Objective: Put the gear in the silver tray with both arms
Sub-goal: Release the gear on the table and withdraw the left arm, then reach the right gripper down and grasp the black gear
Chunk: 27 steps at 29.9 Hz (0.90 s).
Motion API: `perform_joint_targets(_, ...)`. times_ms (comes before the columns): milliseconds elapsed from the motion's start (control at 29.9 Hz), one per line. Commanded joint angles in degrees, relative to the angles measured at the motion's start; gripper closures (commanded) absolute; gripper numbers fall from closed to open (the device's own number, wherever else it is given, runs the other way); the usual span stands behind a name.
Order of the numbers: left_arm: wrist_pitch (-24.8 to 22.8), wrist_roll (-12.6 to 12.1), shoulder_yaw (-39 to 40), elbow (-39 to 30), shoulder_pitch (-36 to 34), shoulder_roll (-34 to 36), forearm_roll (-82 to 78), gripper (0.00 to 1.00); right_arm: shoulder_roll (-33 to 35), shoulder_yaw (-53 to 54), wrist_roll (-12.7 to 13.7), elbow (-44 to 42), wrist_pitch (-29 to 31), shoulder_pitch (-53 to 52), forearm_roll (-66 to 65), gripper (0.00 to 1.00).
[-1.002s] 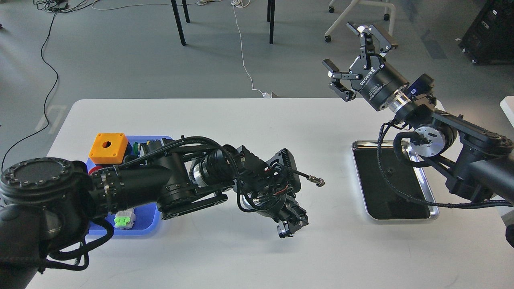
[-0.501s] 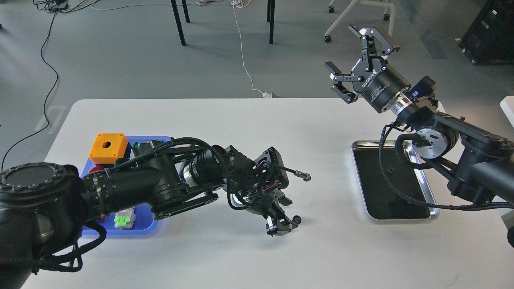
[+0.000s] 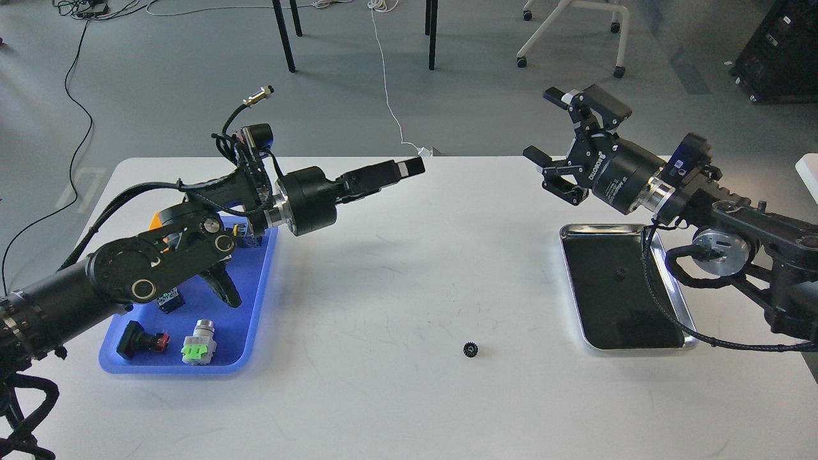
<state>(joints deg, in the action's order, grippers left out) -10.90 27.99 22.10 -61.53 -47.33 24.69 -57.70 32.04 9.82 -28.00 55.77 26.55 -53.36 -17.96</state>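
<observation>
One small black gear (image 3: 471, 349) is lying flat on the surface (image 3: 409, 268), likely light and stiff, calling for a rim pinch, while the right end effector (image 3: 555, 140) is hovering spread and the left end effector (image 3: 399, 171) is looking pressed together, holding nothing

gear (image 3: 471, 349): small, black, flat on table | silver tray (image 3: 679, 306): empty, well right of gear

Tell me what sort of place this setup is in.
Probably a robotics lab or workshop. A white table stands on a grey floor strewn with loose cables, rolling chair legs show behind it, and a blue tray holds push buttons and other industrial parts.
</observation>
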Motion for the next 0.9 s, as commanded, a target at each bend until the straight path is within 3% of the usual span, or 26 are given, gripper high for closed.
perform_joint_targets(0, 4.5, 0.0, 5.7, -0.4, 5.0, 2.5, 13.9, 0.01, 1.4, -4.2, 0.0, 3.2, -0.1, -1.3, -16.5, 0.03)
perform_joint_targets(167, 2.7, 0.0, 20.1, -1.1, 12.7, 2.6, 15.4, 0.01, 4.2, -12.8, 0.0, 5.5, -0.1, -10.8, -37.1, 0.02)
perform_joint_targets(267, -1.4, 0.0, 25.7, -1.1, 16.4, 2.6, 20.5, 0.01, 4.7, -19.3, 0.0, 9.7, -0.1, -17.9, -44.2, 0.02)
perform_joint_targets(301, -2.9, -1.0, 27.0, -1.1, 17.5, 2.6, 22.5, 0.01, 4.5, -21.7, 0.0, 11.8, -0.1, -20.4, -46.1, 0.02)
perform_joint_targets(468, -4.9, -5.4, 31.9, -1.1, 21.3, 2.4, 26.3, 0.01, 1.0, -30.9, 0.0, 20.3, -0.1, -30.2, -51.7, 0.02)
perform_joint_targets(702, -4.6, -5.8, 33.8, -1.1, 23.6, 0.4, 26.1, 0.01, -8.7, -40.4, 0.0, 20.4, -0.9, -33.9, -65.3, 0.02)
perform_joint_targets(869, -4.6, -5.8, 33.8, -1.1, 23.6, 0.3, 26.1, 0.01, -13.2, -43.4, 0.0, 18.2, -4.2, -33.9, -66.9, 0.02)
